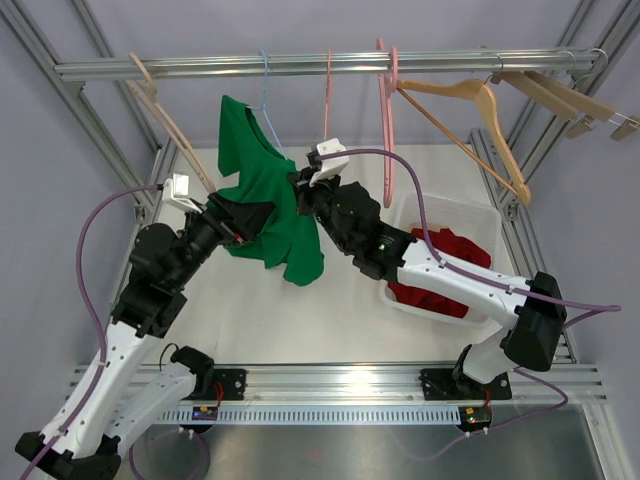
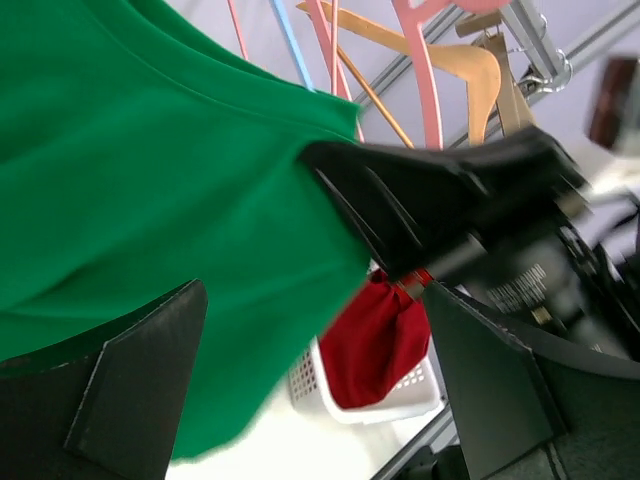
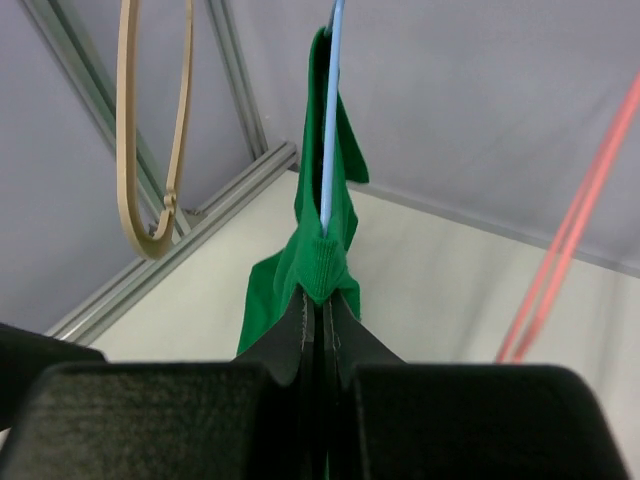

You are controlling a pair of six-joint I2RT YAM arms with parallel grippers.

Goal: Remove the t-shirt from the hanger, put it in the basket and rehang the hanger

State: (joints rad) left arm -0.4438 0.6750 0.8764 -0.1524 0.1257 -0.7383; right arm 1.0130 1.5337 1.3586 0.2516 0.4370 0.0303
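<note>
Green t-shirt is on the light-blue hanger, upper-middle of the top view, hanging from the rail. The top of the shirt is bunched up against the hanger wire. The rest drapes down and right, off the tabletop.

Right end effector: fingers pressed together, pinching a ribbed edge of the t-shirt. In the right wrist view the blue wire runs straight down the frame centre into that green fold, just above the closed tips. Can't tell whether the wire itself is caught in the pinch.

Left end effector: fingers spread wide, holding nothing. In the left wrist view they sit at lower left and lower right, with green fabric filling the upper left. The right arm's black finger crosses mid-frame, clamped on the fabric edge. In the top view it sits at the shirt's left side, close to or against the cloth; contact isn't clear.

Other items:
- White basket at right of centre, holding red cloth.
- Pink hangers on the rail, just right of the blue one.
- Wooden hangers on the rail further right, one more at upper left.
</note>
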